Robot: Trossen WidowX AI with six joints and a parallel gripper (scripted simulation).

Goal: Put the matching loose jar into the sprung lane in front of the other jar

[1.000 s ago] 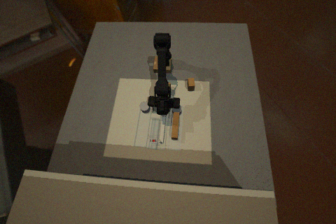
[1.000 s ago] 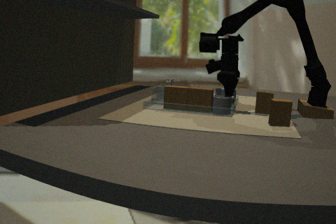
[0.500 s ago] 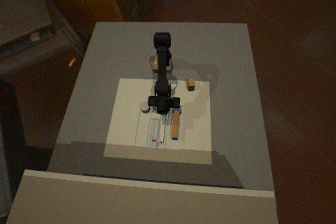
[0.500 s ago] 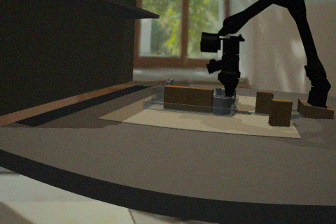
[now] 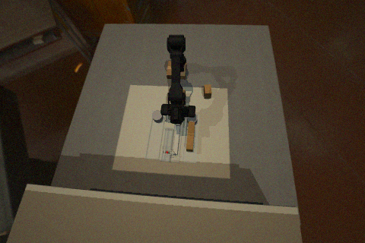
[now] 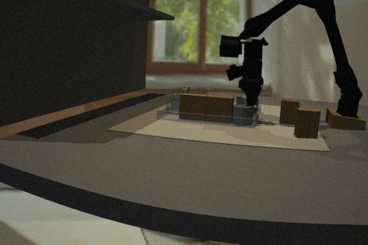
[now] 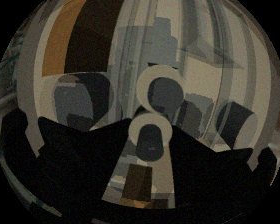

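Observation:
My gripper reaches down at the front of the clear rack. Its fingers are shut on a jar with a pale ring top and dark centre, upright between the fingertips. A matching jar stands directly behind it in the same lane, and the two look to touch or nearly touch. The grey sprung pusher is behind that rear jar. In the top view the arm's wrist covers both jars. The low front stop cannot be made out clearly, nor whether the held jar's base touches the lane floor.
A row of wooden blocks lies in the neighbouring lane, with a dark bluish jar at its front end. A grey-topped jar stands on the other side. Loose wooden blocks stand before the rack.

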